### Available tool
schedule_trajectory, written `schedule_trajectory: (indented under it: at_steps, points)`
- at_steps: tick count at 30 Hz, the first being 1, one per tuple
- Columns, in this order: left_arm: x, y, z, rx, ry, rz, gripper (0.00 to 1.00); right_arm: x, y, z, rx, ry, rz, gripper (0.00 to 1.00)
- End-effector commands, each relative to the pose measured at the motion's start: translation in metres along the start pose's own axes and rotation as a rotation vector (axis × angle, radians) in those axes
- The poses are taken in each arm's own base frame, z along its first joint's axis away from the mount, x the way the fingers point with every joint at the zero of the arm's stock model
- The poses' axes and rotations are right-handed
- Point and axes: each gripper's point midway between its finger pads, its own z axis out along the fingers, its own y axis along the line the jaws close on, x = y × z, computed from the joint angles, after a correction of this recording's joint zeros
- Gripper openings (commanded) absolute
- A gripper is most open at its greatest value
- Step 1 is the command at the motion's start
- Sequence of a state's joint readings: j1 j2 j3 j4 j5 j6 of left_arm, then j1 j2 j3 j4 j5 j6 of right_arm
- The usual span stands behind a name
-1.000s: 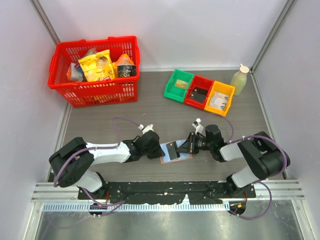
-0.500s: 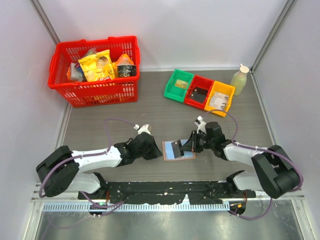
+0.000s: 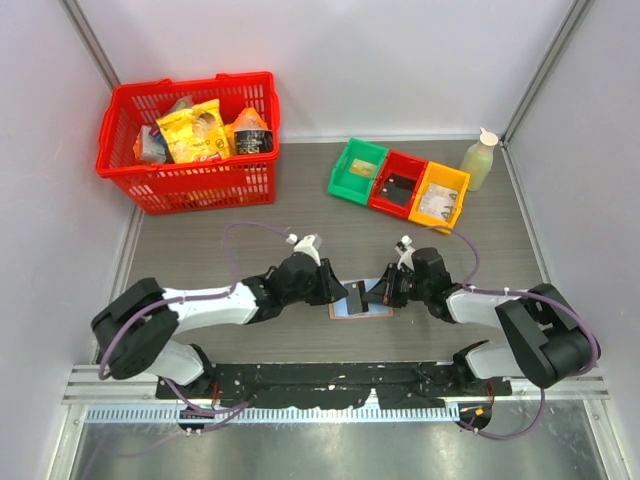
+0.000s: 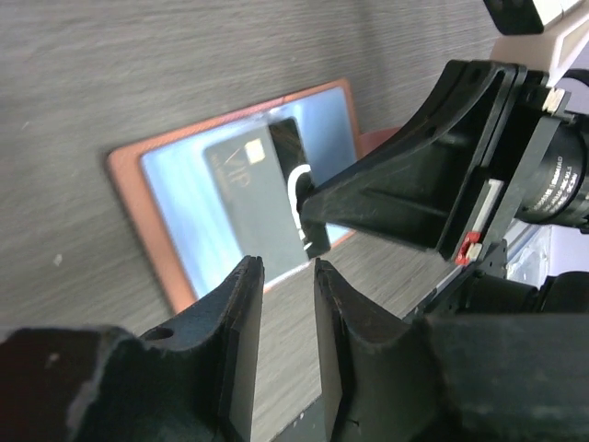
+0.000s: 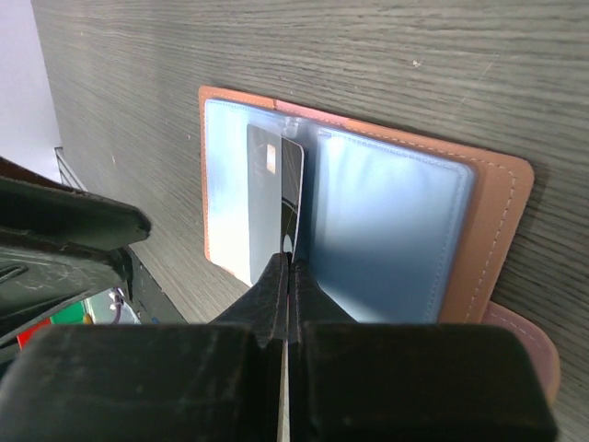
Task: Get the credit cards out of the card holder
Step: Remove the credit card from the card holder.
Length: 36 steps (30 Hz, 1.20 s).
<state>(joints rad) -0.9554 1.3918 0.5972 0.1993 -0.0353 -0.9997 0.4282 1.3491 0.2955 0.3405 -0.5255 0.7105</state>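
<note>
The card holder (image 3: 343,311) lies open on the table between both arms, pinkish-tan outside with pale blue lining (image 5: 396,230), also ahead in the left wrist view (image 4: 175,193). A grey credit card (image 5: 267,207) with a chip stands tilted up from its middle, and it appears as a dark strip from above (image 3: 356,298). My right gripper (image 5: 288,262) is shut on that card's near edge (image 3: 373,296). My left gripper (image 4: 287,267) hovers just left of the holder (image 3: 337,290), jaws a little apart with only table between them.
A red basket (image 3: 190,80) of snack packs stands at the back left. Green (image 3: 341,165), red (image 3: 405,157) and yellow (image 3: 462,180) bins sit in a row at the back right, with a pale bottle (image 3: 479,160) beside them. Side walls close in both flanks.
My left gripper has moved right, up to the holder's left edge, and its jaws have parted. The right gripper stays shut on the card.
</note>
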Motion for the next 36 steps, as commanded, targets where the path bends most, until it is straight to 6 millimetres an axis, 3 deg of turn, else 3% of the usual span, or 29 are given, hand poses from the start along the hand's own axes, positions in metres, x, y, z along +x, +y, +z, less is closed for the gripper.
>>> schedule_trajectory:
  at_steps: [1,4,10,18,25,26,27,31,34,36]
  points:
    - [-0.013,-0.026,0.025,0.059,-0.008,0.034,0.28,0.003,-0.011,0.002,0.034,-0.022,0.033,0.01]
    - [0.001,-0.018,0.038,0.034,0.054,0.015,0.19,0.005,-0.013,0.001,0.039,-0.025,0.037,0.01]
    - [0.011,0.022,0.043,-0.128,0.057,-0.009,0.04,0.005,-0.018,-0.001,0.061,-0.03,0.027,0.01]
    - [0.029,0.059,0.043,-0.272,0.102,-0.031,0.0,-0.002,-0.022,-0.008,0.113,-0.056,0.007,0.01]
    - [0.044,0.085,0.035,-0.349,0.125,-0.085,0.0,-0.008,-0.04,-0.029,0.266,-0.095,0.007,0.01]
    - [0.045,0.085,0.035,-0.347,0.125,-0.091,0.0,-0.015,-0.035,-0.031,0.26,-0.118,-0.008,0.01]
    - [0.043,0.084,0.034,-0.339,0.121,-0.092,0.0,-0.008,-0.043,-0.036,0.307,-0.095,0.006,0.01]
    - [0.028,0.067,0.028,-0.29,0.086,-0.075,0.01,-0.024,-0.026,-0.053,0.301,-0.158,-0.038,0.01]
    - [0.01,0.052,0.019,-0.247,0.039,-0.053,0.11,-0.034,-0.014,-0.066,0.302,-0.186,-0.087,0.01]
    - [-0.006,0.038,0.009,-0.211,0.002,-0.024,0.22,-0.042,-0.001,-0.074,0.284,-0.199,-0.136,0.01]
